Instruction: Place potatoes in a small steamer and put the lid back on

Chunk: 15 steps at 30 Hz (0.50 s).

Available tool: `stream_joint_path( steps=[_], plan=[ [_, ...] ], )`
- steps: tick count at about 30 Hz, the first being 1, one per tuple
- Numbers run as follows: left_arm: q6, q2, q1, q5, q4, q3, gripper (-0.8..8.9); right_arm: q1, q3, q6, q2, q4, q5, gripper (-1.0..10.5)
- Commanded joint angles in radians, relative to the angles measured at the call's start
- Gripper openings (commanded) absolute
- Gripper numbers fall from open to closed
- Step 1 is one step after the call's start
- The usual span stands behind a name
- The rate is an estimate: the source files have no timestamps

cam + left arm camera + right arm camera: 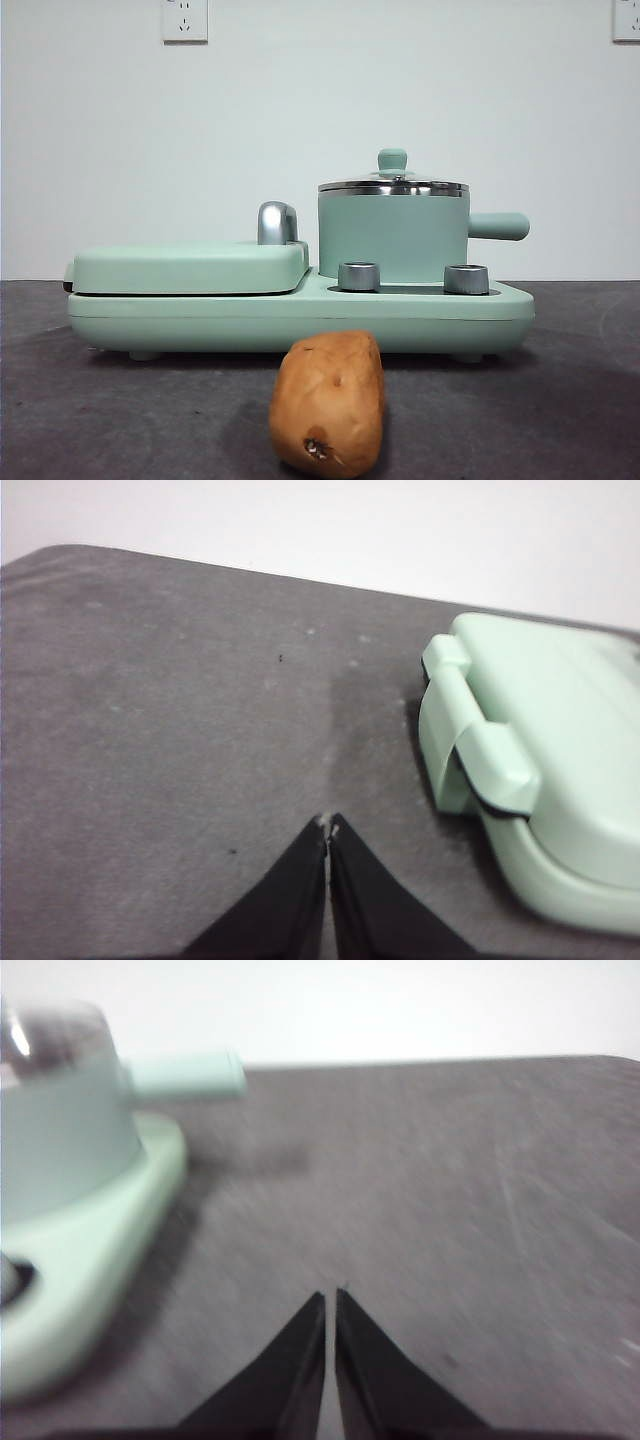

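Observation:
A brown-orange potato [329, 404] with a dark blemish at its near end lies on the grey table in front of the appliance. The mint-green steamer pot [393, 236] stands on the appliance's right side, its stubby handle [498, 226] pointing right. The glass lid [393, 185] with its green knob [392, 159] sits on the pot. The pot also shows blurred in the right wrist view [60, 1130]. My left gripper [328, 827] is shut and empty above bare table beside the griddle end. My right gripper [330, 1298] is shut and empty above bare table beside the pot. Neither arm shows in the front view.
The mint-green appliance base [300, 318] holds a flat griddle with a closed cover [190, 265] and chrome handle [277, 222] on its left, and two steel dials [359, 276] at the front. The griddle end shows in the left wrist view [540, 760]. A white wall stands behind.

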Motion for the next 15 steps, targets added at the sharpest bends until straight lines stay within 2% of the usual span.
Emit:
stream_joint_path(
  steps=[1, 5, 7, 10, 15],
  plan=[
    [-0.145, -0.001, 0.001, 0.002, 0.031, -0.007, 0.07, 0.000, 0.005, 0.141, -0.003, 0.055, -0.043, 0.1],
    [-0.251, 0.024, -0.011, 0.012, 0.031, 0.043, 0.08, 0.001, 0.065, 0.280, 0.001, 0.034, -0.074, 0.1],
    [-0.266, 0.048, -0.019, 0.027, 0.031, 0.082, 0.08, 0.002, 0.111, 0.314, 0.010, 0.011, -0.091, 0.1],
    [-0.266, 0.109, -0.032, 0.080, 0.030, 0.157, 0.08, 0.006, 0.211, 0.331, 0.048, -0.059, -0.100, 0.1],
    [-0.266, 0.281, -0.048, 0.208, 0.023, 0.316, 0.08, 0.007, 0.402, 0.320, 0.157, -0.196, -0.173, 0.1]
  ],
)
